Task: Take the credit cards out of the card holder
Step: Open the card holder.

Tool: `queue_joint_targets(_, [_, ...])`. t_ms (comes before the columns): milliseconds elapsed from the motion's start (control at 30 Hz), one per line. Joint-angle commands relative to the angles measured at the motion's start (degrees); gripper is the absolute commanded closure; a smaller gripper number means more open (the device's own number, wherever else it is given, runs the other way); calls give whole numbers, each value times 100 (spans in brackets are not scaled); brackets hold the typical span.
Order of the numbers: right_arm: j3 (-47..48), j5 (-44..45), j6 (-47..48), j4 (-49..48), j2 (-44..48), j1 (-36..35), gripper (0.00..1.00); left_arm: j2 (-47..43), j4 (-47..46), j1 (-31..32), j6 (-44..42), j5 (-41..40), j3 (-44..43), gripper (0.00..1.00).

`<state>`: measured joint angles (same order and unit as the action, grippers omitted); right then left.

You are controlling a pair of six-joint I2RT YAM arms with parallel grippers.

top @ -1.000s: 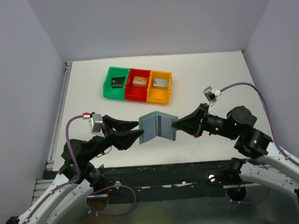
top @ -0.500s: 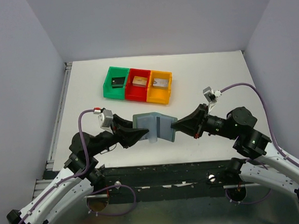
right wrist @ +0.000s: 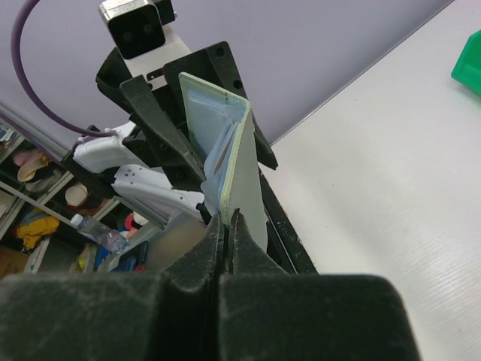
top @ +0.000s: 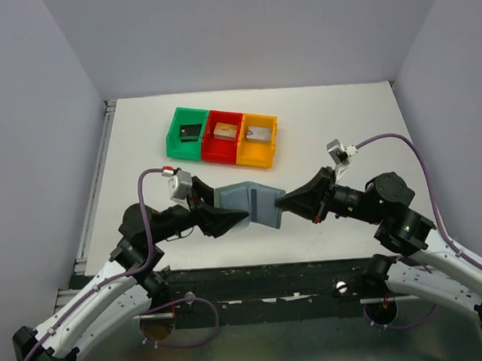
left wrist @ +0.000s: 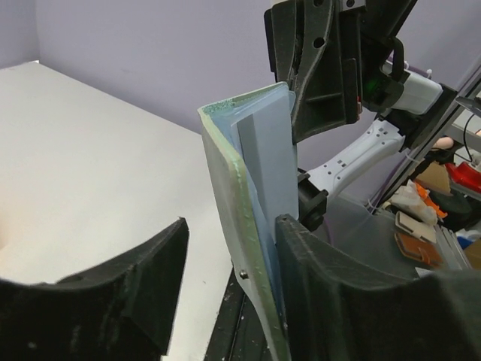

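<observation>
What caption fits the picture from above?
Right gripper pinches one flap of the open card holder; open left gripper sits at the other flap.

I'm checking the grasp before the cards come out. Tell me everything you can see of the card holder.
The card holder is a thin grey-green bifold with pale blue-grey inner pockets. It is upright, open in a V. The right gripper is shut on its right flap; the left gripper, open, straddles its left flap, one finger touching it.
</observation>
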<state>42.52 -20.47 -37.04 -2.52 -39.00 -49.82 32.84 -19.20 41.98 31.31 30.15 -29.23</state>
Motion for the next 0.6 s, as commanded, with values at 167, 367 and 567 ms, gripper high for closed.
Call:
queue_joint_targets(167, [-314, -325, -268, -740, 270, 227, 100, -550, 319, -23, -274, -334, -372, 19])
queue_joint_targets(367, [-455, -546, -471, -1110, 244, 315, 100, -849, 962, -23, -565, -545, -575, 20])
queue_joint_targets(567, [-411, -642, -480, -1127, 235, 324, 100, -858, 1085, -32, -644, -546, -575, 26])
